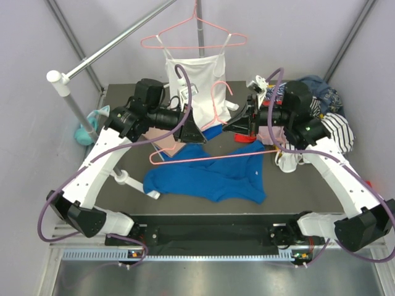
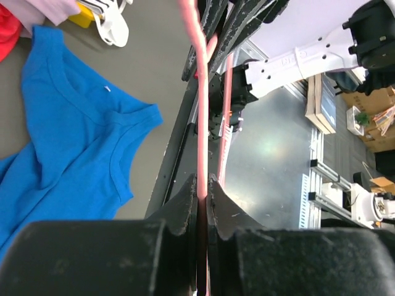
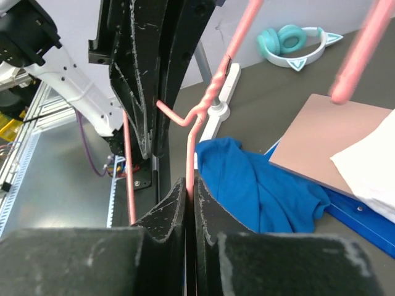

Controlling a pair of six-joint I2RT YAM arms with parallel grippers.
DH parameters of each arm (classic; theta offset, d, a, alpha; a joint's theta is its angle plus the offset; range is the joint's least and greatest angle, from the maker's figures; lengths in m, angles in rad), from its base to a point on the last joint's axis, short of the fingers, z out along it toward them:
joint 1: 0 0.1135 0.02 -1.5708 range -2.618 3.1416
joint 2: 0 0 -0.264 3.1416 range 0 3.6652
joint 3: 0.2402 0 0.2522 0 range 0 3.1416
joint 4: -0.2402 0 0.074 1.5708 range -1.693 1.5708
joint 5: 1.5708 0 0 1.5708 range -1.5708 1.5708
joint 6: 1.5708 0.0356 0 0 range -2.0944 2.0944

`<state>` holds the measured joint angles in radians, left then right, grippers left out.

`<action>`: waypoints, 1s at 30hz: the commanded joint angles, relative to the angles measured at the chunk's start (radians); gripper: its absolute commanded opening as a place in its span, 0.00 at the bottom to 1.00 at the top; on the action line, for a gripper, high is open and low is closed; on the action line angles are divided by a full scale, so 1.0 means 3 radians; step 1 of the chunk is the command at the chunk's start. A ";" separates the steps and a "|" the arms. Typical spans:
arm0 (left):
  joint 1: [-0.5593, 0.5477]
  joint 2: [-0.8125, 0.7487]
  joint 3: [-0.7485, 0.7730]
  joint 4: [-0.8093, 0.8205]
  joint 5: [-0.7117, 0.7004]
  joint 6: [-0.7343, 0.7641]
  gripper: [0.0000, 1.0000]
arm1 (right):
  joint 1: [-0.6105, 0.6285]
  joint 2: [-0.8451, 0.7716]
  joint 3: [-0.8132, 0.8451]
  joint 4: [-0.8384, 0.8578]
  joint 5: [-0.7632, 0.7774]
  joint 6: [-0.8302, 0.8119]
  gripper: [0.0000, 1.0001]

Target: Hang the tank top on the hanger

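Top external view: the tank top (image 1: 210,176) lies crumpled on the dark grey surface (image 1: 296,185), near its front edge and between the two arms. Over its far edge hangs the hanger (image 1: 216,156), hook upward, held from both sides. The left pincer (image 2: 202,188) is clamped tight on the pink wire, and the right pincer (image 3: 190,188) is likewise pinched shut on the wire just below the twisted neck. From above I cannot tell whether the hanger's bottom bar touches the fabric.

No writing can be read. A small white tag (image 2: 106,89) sits at the tank top's neckline, too small to make out, and raised lettering on the white arm casing is illegible.

Pale lilac walls close in the surface. A grey rail (image 1: 117,40) crosses the far left and carries a white camisole (image 1: 194,74) on its own pink hanger. Teal headphones (image 1: 86,126) lie at the left edge, and a heap of clothes (image 1: 327,114) is at the right.
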<state>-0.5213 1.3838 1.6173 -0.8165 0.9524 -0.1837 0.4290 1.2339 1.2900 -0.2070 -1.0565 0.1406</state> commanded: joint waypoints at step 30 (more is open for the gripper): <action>-0.0614 -0.0309 -0.1198 0.1586 -0.3190 -0.0278 0.96 | -0.0908 -0.1075 -0.0005 -0.1677 0.3736 -0.0254 0.00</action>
<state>-0.5961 1.1877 1.3052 -0.5114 -0.0761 -0.3069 0.1963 0.9810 1.2716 -0.6888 -0.1040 -0.0120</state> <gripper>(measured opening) 0.952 0.022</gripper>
